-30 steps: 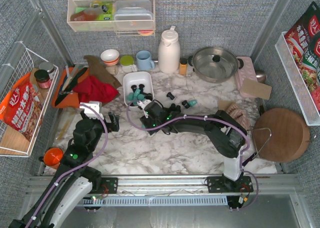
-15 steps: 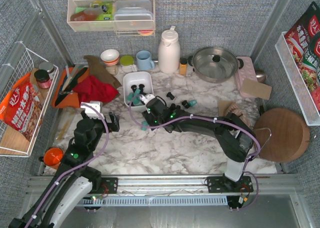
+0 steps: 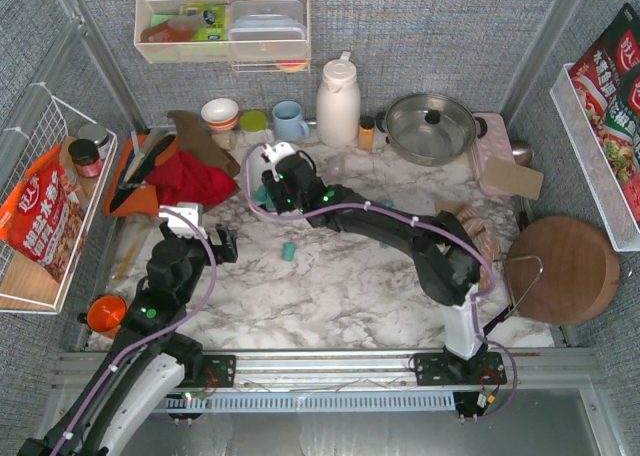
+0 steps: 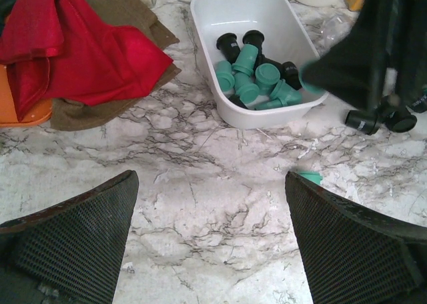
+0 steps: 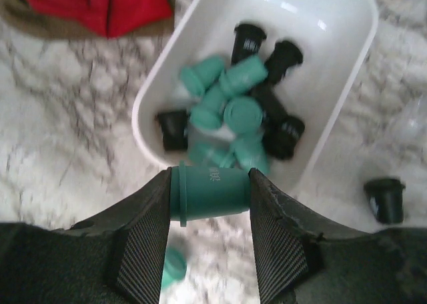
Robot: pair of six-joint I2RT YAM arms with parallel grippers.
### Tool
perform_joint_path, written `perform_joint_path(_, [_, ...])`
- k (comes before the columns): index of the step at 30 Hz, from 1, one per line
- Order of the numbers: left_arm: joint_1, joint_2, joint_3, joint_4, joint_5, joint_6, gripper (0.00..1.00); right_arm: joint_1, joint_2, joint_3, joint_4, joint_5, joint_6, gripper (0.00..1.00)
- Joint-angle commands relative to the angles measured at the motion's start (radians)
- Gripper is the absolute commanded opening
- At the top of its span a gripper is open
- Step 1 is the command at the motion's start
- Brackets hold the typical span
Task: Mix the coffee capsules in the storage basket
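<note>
Your right gripper grips a teal capsule, long axis crosswise, at the rim of the storage basket by the table's far edge. The drop point lies just ahead. Your left gripper hangs open, farther off.

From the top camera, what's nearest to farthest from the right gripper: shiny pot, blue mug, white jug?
1. Blue mug, just beyond the right gripper.
2. White jug, farther back, to its right.
3. Shiny pot, farthest right.
</note>
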Motion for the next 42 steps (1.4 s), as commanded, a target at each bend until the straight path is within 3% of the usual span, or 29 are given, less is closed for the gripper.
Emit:
perform_joint_path(1, [-0.001, -0.005, -0.003, 0.045, -0.006, 0.012, 0.99, -0.037, 0.109, 0.152, 0.046, -0.005, -0.015, 0.37])
perform_joint_path(10, [0.000, 0.003, -0.005, 0.044, 0.024, 0.002, 0.99, -0.129, 0.315, 0.373, 0.030, -0.027, 0.107, 0.38])
perform_joint_path(24, [0.000, -0.015, -0.017, 0.059, 0.054, -0.010, 0.99, -0.148, 0.341, 0.399, -0.024, -0.027, 0.097, 0.63])
perform_joint_path(32, [0.000, -0.007, -0.020, 0.063, 0.076, -0.026, 0.99, -0.128, 0.215, 0.240, -0.009, -0.009, 0.096, 0.67])
perform_joint_path(42, [0.000, -0.010, -0.006, 0.050, 0.012, -0.005, 0.99, 0.019, -0.050, -0.046, -0.012, 0.062, 0.043, 0.67])
